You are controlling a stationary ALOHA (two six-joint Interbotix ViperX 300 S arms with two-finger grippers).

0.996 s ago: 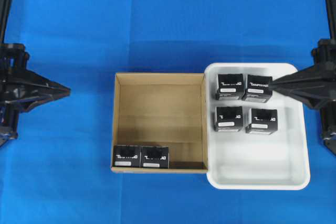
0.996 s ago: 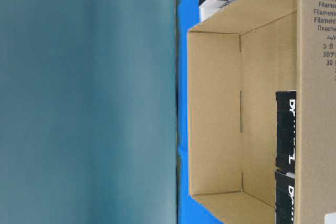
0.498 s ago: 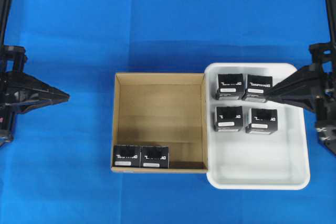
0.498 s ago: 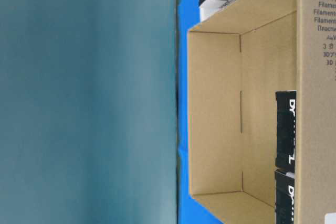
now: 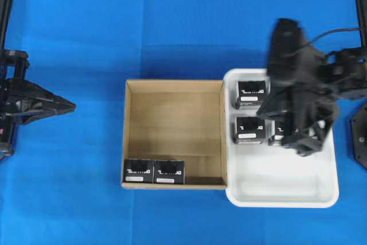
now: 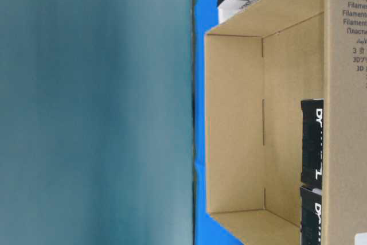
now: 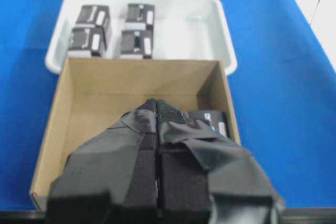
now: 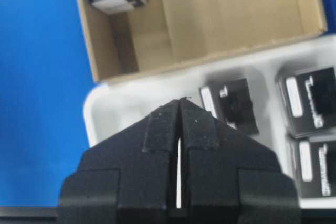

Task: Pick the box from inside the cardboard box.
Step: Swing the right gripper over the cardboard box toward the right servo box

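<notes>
While two black boxes (image 5: 153, 171) lie inside the cardboard box (image 5: 174, 133), I see both empty grippers, left (image 7: 157, 109) and right (image 8: 180, 109), closed tight.

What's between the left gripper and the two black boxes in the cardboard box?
In the overhead view, only bare blue cloth and the cardboard box left wall separate the left gripper from the two black boxes by its near wall.

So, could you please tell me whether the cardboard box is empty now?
Not empty. The cardboard box holds two black boxes, side by side against its near wall in the overhead view; the rest of its floor is bare.
</notes>
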